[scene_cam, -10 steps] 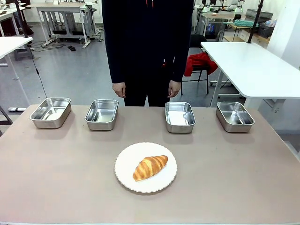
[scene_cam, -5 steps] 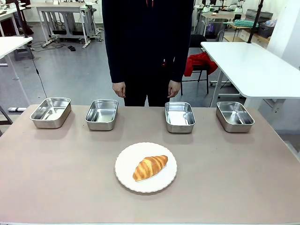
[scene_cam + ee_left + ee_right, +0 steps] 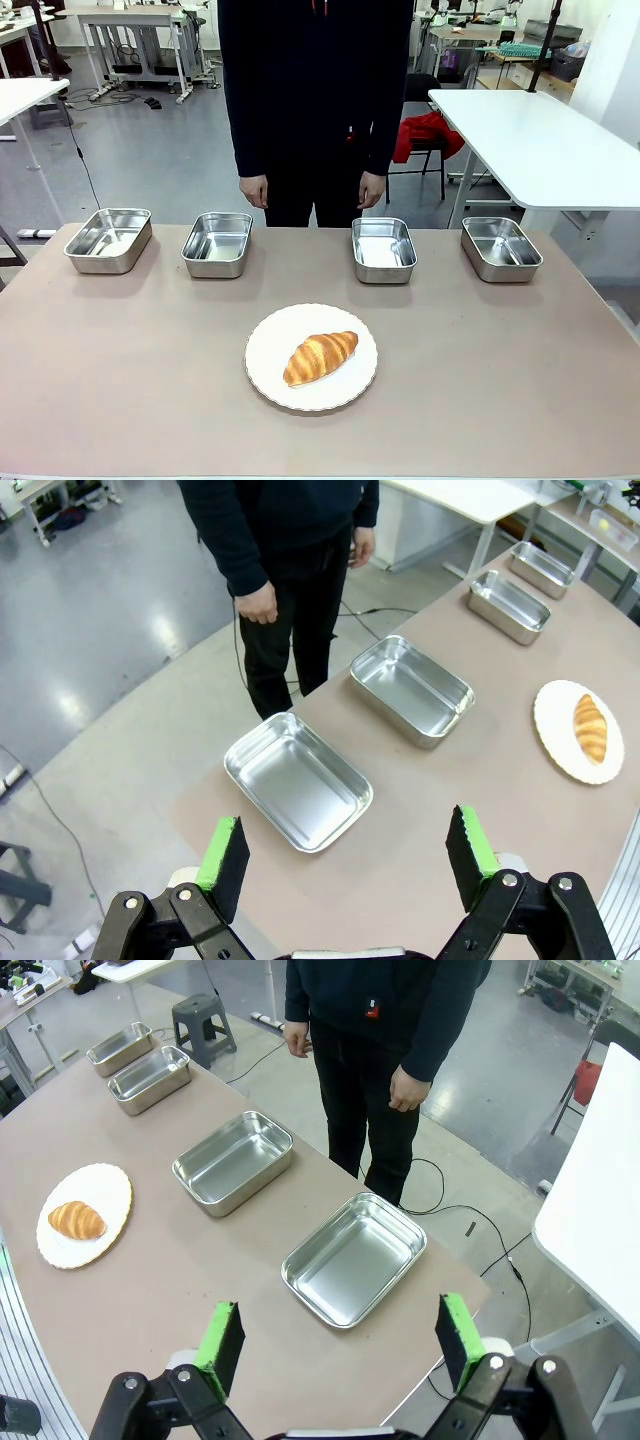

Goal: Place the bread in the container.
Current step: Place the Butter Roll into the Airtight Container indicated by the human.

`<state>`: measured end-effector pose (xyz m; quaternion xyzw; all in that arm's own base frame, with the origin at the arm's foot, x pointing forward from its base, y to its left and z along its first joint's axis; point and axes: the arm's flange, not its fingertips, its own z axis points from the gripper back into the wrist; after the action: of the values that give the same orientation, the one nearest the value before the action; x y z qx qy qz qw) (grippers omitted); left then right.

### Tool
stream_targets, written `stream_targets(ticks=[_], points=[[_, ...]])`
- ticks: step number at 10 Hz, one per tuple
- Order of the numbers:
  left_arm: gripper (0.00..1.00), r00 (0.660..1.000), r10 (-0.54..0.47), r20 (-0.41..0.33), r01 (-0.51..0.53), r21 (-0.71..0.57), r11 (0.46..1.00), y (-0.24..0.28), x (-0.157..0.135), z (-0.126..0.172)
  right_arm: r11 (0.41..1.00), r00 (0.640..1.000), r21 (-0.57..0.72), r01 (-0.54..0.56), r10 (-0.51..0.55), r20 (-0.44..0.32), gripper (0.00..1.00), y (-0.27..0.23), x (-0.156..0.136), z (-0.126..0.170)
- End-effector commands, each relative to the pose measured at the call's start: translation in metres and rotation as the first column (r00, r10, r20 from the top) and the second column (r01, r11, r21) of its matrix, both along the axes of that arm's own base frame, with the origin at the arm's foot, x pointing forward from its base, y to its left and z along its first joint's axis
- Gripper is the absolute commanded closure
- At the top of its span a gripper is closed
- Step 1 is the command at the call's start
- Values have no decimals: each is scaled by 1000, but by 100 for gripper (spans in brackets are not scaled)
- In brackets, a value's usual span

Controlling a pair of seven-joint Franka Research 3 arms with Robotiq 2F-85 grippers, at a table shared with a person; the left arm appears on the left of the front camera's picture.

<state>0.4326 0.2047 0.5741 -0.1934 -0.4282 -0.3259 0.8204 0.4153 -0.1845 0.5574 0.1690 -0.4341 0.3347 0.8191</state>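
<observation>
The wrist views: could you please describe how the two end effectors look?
Both the left end effector and the right end effector have black jointed fingers with silver pivot bolts, each tipped with a bright green pad.

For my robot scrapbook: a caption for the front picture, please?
Croissant on a white plate, four steel pans lined up behind.

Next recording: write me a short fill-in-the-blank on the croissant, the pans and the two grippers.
The croissant lies on a round white ____.
Beyond it, ____ stainless-steel pans stand in a row.
Each of the pans is ____ inside.
The left gripper and the right gripper both have their jaws ____.

Missing words: plate; four; empty; open.
</observation>
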Motion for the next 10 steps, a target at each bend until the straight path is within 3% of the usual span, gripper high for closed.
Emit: stream_targets(ticks=[1, 10], points=[[0, 1000, -7, 8, 7, 1, 1000, 1, -1, 0, 1000, 1000, 3, -4, 4, 9, 0, 0, 2, 0], [0, 1000, -7, 8, 7, 1, 1000, 1, -1, 0, 1000, 1000, 3, -4, 4, 9, 0, 0, 2, 0]])
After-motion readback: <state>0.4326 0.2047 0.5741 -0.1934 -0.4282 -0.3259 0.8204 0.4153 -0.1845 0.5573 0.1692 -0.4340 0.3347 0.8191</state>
